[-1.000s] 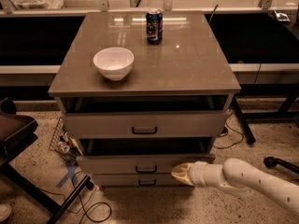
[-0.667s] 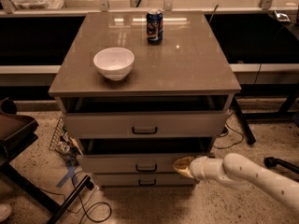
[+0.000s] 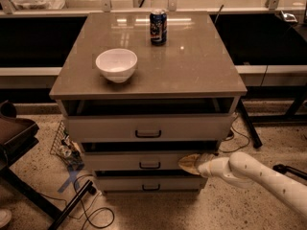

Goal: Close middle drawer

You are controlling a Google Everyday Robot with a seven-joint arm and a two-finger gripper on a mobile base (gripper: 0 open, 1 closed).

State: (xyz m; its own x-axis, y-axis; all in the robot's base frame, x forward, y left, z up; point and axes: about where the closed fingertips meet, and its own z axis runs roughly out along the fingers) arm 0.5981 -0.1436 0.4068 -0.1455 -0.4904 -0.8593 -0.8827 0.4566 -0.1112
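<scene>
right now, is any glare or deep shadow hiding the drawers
Camera view: dim warm light, with glare streaks on the cabinet top near the can; dark shadow fills the gap above the middle drawer, hiding its inside; the gripper, at that drawer's front right, stays lit.

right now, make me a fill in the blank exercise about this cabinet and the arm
1. The gripper is at the front of the middle drawer, to the ___ of its handle.
2. The bowl on the cabinet top is ___ in colour.
3. The can stands ___ on that top.
Missing words: right; white; upright
</scene>
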